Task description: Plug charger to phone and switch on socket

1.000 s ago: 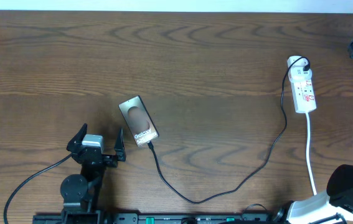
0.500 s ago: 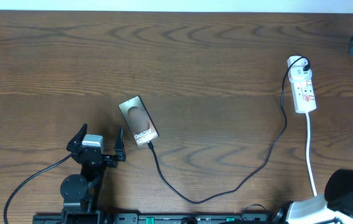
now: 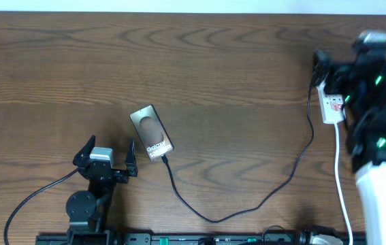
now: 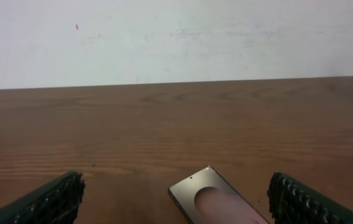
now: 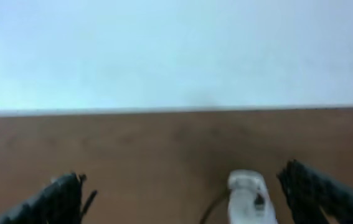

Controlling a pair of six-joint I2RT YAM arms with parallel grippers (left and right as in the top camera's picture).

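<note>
From where I stand, the job has come down to the right arm. The right claw hangs over the far right corner of the table with its jaws spread wide and nothing in them. The socket lies directly beneath it and a little ahead. Its long axis runs fore and aft along the claw's own reach, with the rounded end farthest forward and showing low between the fingers, slightly toward the right one. I'd guess the red switch markings sit further back, under the wrist, so the claw probably has to draw back a touch and bring one fingertip down. Dropping straight, the open jaws look set to straddle the strip. The white cord trails back toward the arm's base. The left claw is well away from the socket, also spread and empty. The phone is just ahead of it and off toward its right finger, flat on the wood. The charger loops from the socket across to the phone's lettered end. Its tip touches that end, though I cannot tell whether it is fully seated.
</note>
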